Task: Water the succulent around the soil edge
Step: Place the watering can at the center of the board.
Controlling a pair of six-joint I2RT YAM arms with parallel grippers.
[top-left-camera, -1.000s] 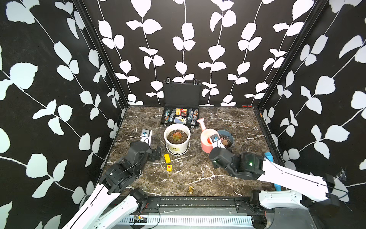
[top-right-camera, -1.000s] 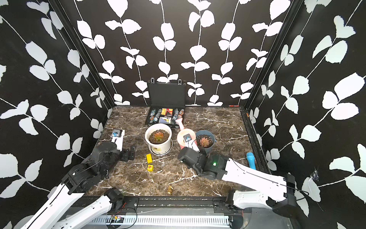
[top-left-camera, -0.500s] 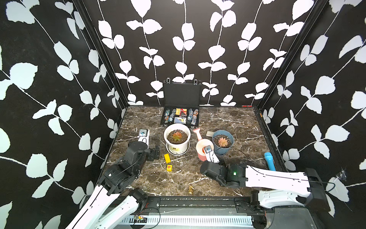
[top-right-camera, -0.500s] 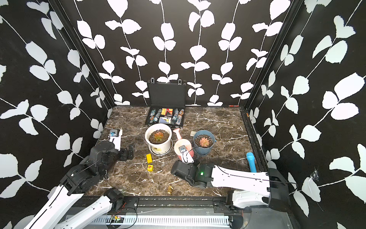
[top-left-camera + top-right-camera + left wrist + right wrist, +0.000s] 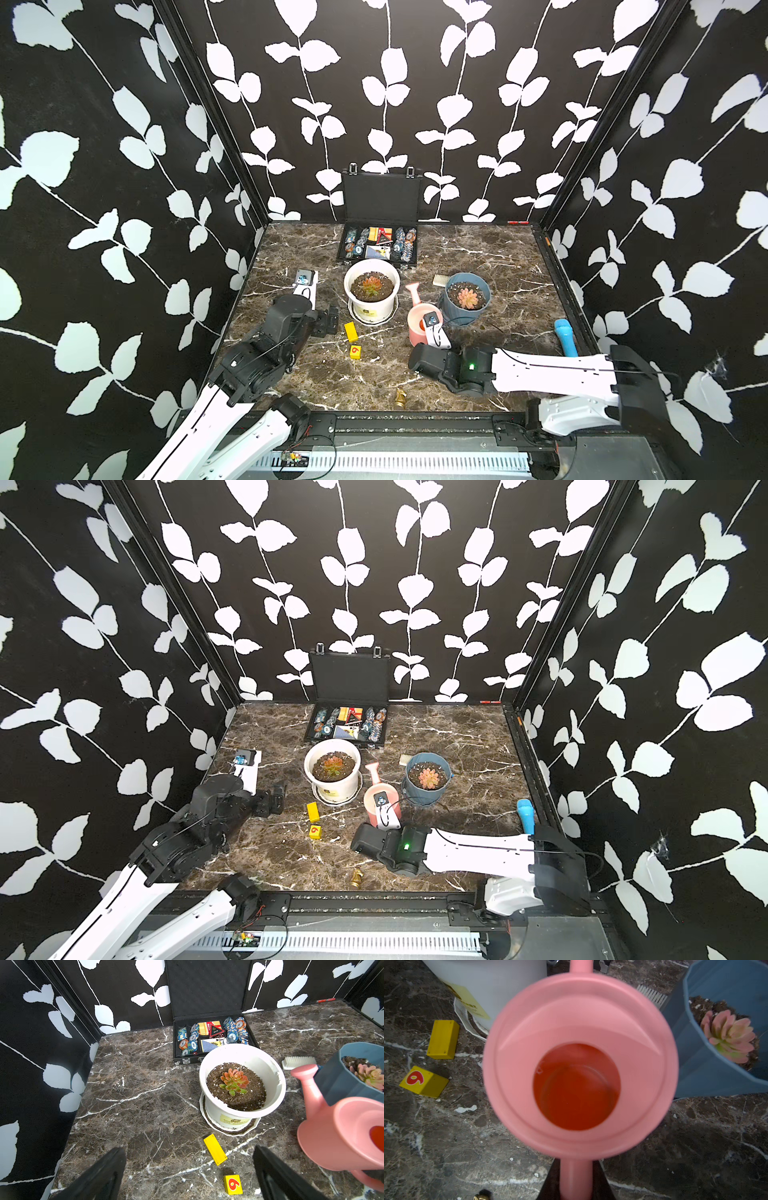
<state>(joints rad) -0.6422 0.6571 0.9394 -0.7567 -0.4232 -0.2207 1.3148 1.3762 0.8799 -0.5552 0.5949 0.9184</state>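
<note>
The right gripper is clamped on the handle of the watering can, likely stiff, light plastic holding sloshing water, while the left gripper gapes empty.

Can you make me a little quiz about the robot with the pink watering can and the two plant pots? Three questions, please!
1. True or false: the pink watering can is tipped over, pouring into the white pot.
2. Which end effector grips the can's handle: A) left, B) right, C) neither?
3. Fill in: the can is between the white pot and the ___ pot.

Key
1. False: the can is upright, beside the pot.
2. B: the right end effector is shut on the handle; the left end effector is open and holds nothing.
3. Blue: the blue pot.
</note>
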